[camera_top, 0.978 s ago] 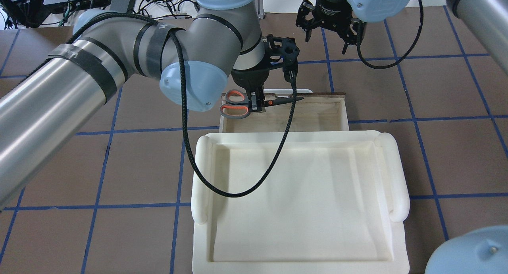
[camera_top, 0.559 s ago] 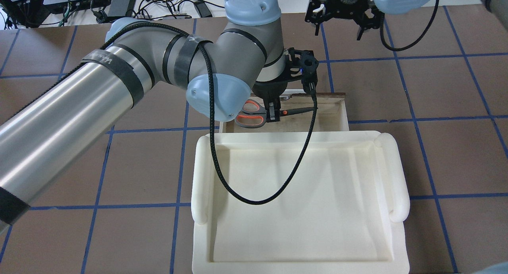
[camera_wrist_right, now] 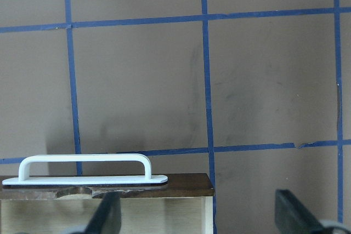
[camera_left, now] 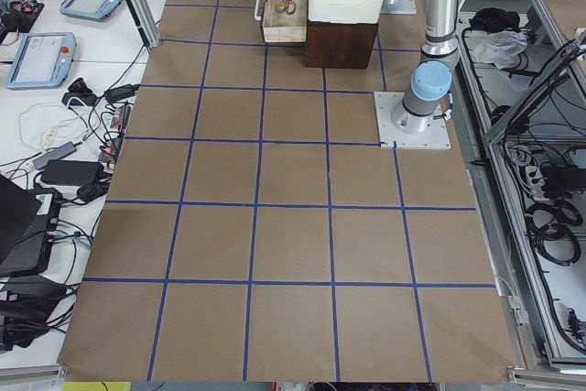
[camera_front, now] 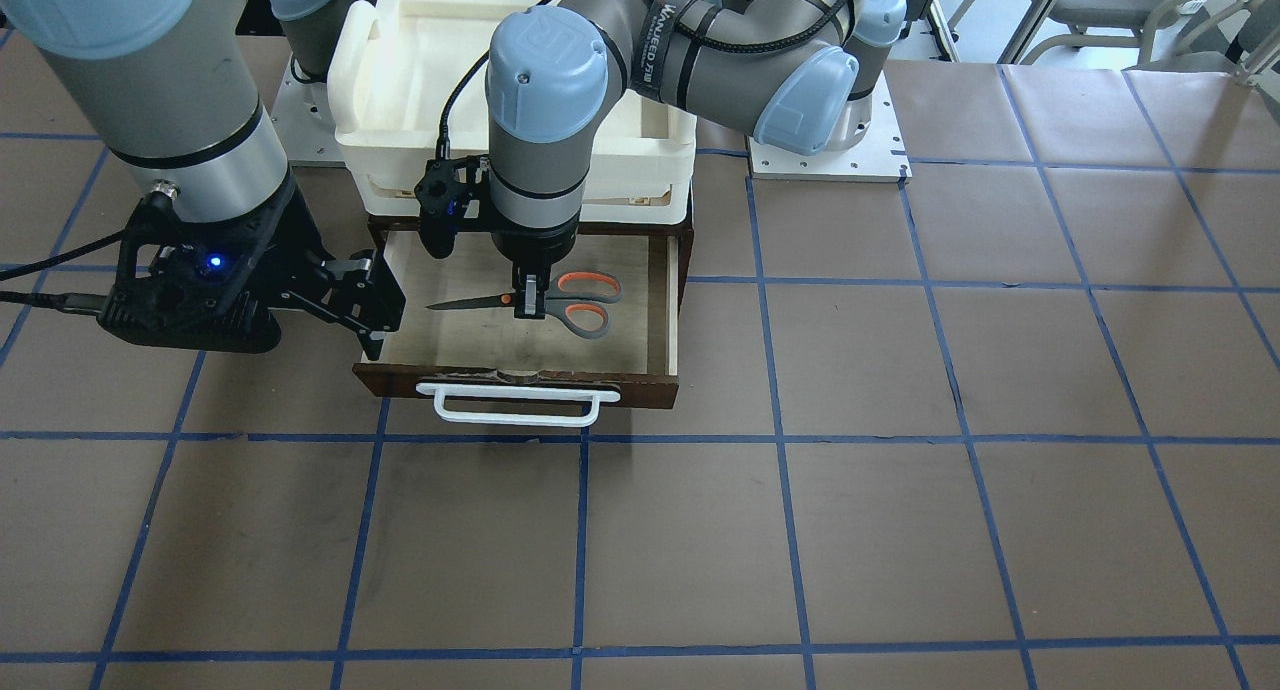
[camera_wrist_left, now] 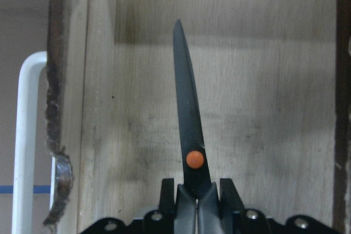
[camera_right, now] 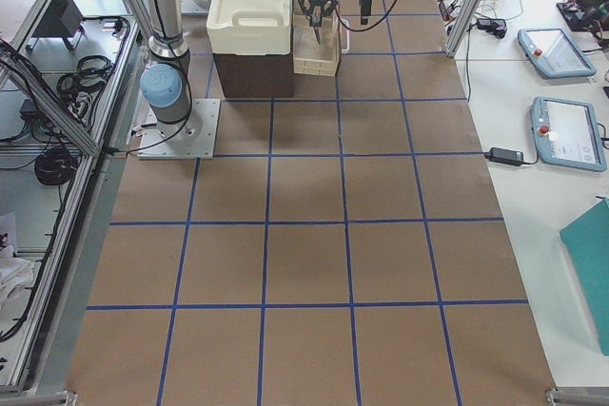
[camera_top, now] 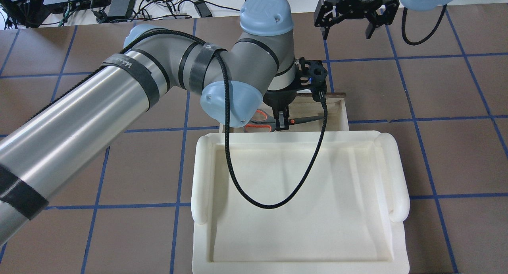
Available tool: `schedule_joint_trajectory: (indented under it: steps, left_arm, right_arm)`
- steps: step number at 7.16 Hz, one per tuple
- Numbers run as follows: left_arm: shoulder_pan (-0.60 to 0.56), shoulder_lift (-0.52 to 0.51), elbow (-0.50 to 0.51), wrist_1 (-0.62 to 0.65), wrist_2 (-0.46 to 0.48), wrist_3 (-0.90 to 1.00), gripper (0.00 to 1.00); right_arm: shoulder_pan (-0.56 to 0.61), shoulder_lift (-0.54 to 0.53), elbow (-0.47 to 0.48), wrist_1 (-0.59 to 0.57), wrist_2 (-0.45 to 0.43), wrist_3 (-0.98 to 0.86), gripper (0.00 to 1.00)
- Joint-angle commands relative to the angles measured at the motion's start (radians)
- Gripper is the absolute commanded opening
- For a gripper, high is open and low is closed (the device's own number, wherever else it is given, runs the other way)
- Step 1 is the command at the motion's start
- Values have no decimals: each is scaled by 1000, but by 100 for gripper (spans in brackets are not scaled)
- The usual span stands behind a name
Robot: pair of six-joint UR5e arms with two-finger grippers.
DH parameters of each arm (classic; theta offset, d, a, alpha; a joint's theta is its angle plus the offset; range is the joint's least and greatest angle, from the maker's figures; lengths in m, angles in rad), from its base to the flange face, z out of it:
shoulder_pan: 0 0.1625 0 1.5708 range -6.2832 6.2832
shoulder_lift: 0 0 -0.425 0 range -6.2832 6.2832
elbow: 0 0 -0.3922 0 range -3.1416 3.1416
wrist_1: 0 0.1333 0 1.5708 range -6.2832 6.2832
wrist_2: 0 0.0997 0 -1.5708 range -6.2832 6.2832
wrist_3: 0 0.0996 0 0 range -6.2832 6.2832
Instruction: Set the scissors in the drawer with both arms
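The scissors (camera_front: 575, 300), with grey-and-orange loop handles and dark blades, hang level over the pale interior of the open dark brown drawer (camera_front: 640, 355). My left gripper (camera_front: 527, 305) is shut on them just behind the orange pivot. The left wrist view shows the blade (camera_wrist_left: 186, 108) pointing along the drawer floor (camera_wrist_left: 263, 108). In the overhead view the left gripper (camera_top: 281, 123) and scissors (camera_top: 260, 122) sit at the drawer's near edge. My right gripper (camera_front: 375, 305) is open and empty, beside the drawer's front corner; its view shows the white handle (camera_wrist_right: 85, 165).
A white foam tray (camera_top: 397, 178) sits on top of the cabinet, behind the pulled-out drawer. The drawer's white bar handle (camera_front: 515, 407) faces the open brown table with blue grid lines. The left arm's black cable (camera_top: 274, 204) loops over the tray.
My left gripper has carried the scissors rightward and toward the tray in the overhead view, further over the drawer's inside. My right gripper has drifted right and away, still open.
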Motion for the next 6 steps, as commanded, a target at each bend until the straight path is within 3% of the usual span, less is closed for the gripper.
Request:
schedule_joint_trajectory:
  steps: [1, 3, 4, 5, 6]
  left_arm:
    - [-16, -8, 0, -1, 2, -26, 0]
    - [-18, -10, -3, -1, -1, -34, 0]
    - [-22, -8, -11, 0, 0, -38, 5]
    - [-22, -8, -14, 2, -1, -43, 79]
    - [-22, -8, -14, -1, 0, -43, 96]
  right_arm:
    - [4, -20, 2, 1, 5, -15, 100]
    - [7, -43, 21, 1, 14, -20, 100]
    - [4, -43, 35, -5, 15, -20, 100]
    - [2, -49, 41, -7, 15, -20, 100]
    - [4, -51, 43, -5, 16, -17, 100]
